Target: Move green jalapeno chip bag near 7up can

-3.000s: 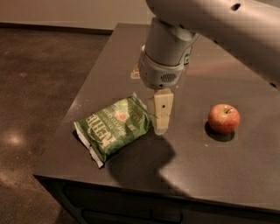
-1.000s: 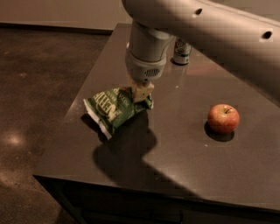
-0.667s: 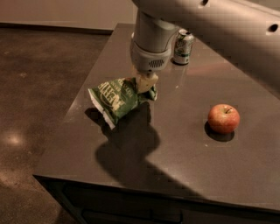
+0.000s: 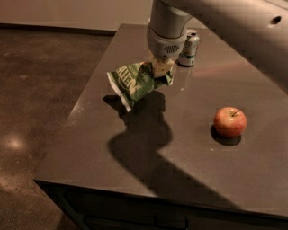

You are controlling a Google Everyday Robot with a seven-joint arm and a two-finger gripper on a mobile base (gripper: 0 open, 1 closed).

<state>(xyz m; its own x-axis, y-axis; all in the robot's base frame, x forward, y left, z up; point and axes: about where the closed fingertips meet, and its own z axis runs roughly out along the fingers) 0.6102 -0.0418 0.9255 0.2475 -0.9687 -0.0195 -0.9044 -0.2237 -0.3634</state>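
While the bag [image 4: 134, 83] hangs from the gripper [image 4: 163, 70], you're in the carry step: the pick is done, the place isn't. Fingers are clamped on the bag's right end. The bag tilts down to the left and its shadow falls offset on the table [image 4: 252, 85], so I'd judge it lifted. I can't tell whether the low corner touches.

The gripper sits over the far middle of the table. The can [image 4: 191, 46] stands upright just behind it, to the right in view, partly hidden by the arm [image 4: 216, 18]. Bag and can are near but apart.

Next move, my read: make a short shift toward the can, lower, then release with the bag lying beside it, not on it. Watch the dangling end and the wrist, since either could tip the can.

The apple [image 4: 230, 121] is well apart at the right, out of the path.

Surface: dark grey, smooth, slightly glossy, so the bag may slide on release. Room: dark brown floor [image 4: 40, 90] on the left with a glare spot, and a pale wall [image 4: 67, 13] strip at the back.
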